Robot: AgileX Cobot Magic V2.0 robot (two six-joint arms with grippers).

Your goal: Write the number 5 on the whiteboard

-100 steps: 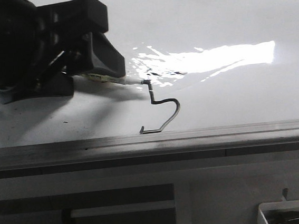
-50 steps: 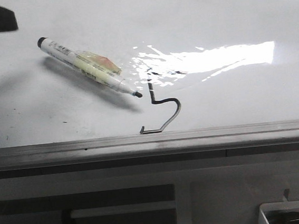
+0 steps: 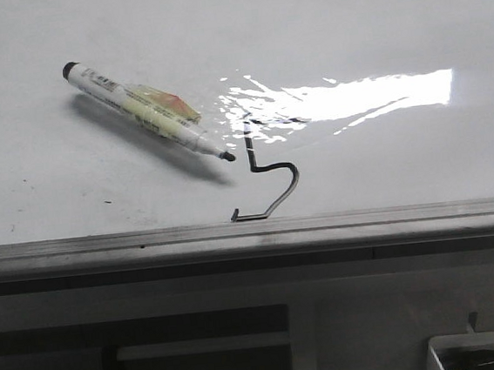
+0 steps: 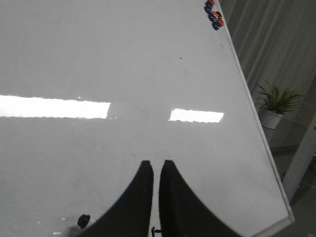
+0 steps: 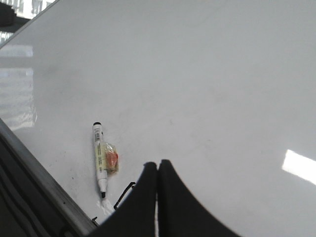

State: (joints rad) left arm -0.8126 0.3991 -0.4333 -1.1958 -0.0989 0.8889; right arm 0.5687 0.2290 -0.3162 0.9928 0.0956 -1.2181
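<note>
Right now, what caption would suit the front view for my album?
A marker lies uncapped on the whiteboard, tip beside a hand-drawn number 5.

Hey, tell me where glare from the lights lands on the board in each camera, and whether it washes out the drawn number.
Front view: a bright glare streak crosses the glossy white whiteboard and swallows the top of the thin black hand-drawn number 5; the white marker pen casts a soft shadow. Left wrist view: two rectangular light reflections, no blur. Right wrist view: glare patches at the left and right edges, clear of the number.
</note>
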